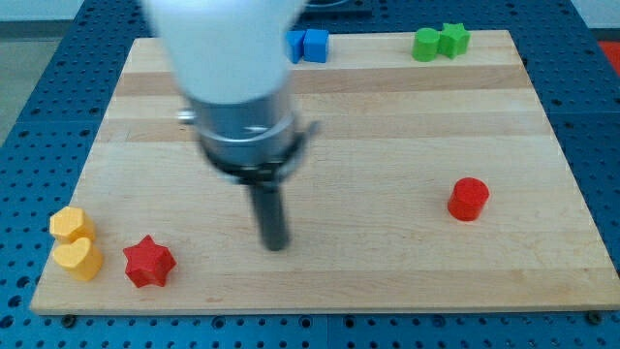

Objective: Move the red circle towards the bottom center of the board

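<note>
The red circle (468,199) is a short red cylinder on the wooden board (387,116), at the view's right, a little below mid-height. My tip (277,244) touches the board near the lower middle, well to the left of the red circle and apart from it. The arm's white and grey body hangs above the tip and hides part of the board's upper left.
A red star (148,261) lies at the lower left. A yellow hexagon (71,224) and a yellow heart (78,258) sit at the left edge. Two blue blocks (309,45) and two green blocks (439,42) lie along the top edge.
</note>
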### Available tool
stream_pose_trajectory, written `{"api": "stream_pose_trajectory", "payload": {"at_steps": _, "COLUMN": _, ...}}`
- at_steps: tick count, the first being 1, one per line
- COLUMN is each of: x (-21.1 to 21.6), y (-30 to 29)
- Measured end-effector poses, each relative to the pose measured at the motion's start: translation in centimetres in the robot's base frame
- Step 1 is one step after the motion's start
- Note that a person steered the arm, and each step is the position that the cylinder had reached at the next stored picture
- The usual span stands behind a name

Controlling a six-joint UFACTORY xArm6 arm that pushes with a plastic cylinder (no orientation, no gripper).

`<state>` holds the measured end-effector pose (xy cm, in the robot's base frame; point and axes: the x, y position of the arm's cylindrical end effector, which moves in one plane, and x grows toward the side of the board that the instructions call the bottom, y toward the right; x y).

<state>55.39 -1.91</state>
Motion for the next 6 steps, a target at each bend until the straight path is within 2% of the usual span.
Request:
{"api": "stream_pose_trajectory", "payload": {"at_steps": 2, "x": 0.0, "y": 18.9}}
{"api": "stream_pose_trajectory", "payload": {"at_steps": 3, "x": -2.4, "y": 22.6}}
{"api": "stream_pose_trajectory", "payload": {"at_steps": 4, "x": -5.8, "y": 20.4}}
{"api": "stream_pose_trajectory", "payload": {"at_steps": 6, "x": -2.7, "y": 6.7}}
